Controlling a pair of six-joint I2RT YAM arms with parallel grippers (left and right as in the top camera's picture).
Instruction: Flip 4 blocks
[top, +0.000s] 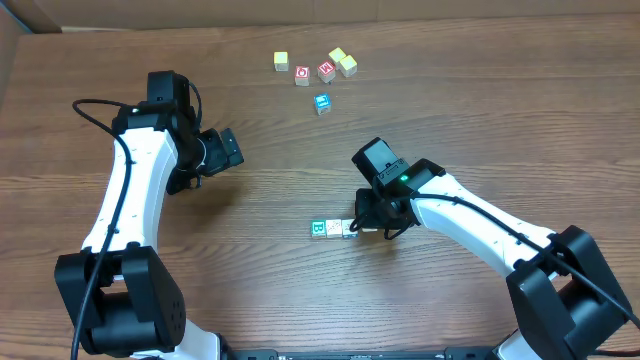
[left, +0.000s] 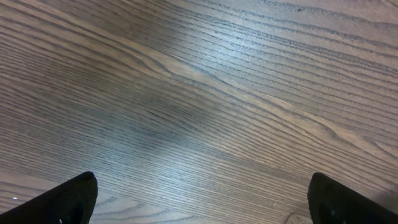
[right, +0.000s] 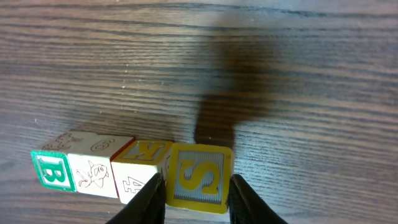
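Four blocks lie in a row at the front middle of the table. From the left in the right wrist view they are a green B block (right: 53, 169), a white block with a fish drawing (right: 93, 173), a yellow-lettered block (right: 138, 177) and a yellow S block (right: 199, 177). My right gripper (right: 196, 194) is opening around the S block, one finger on each side. From overhead the green block (top: 318, 229) starts the row and my right gripper (top: 366, 227) covers its right end. My left gripper (top: 226, 150) hangs open over bare wood (left: 202, 199).
Several loose blocks sit at the back of the table: a pale yellow one (top: 281, 61), two red-faced ones (top: 302, 75) (top: 326, 71), two yellow ones (top: 343, 61) and a blue-faced one (top: 322, 103). The table's far edge runs just behind them.
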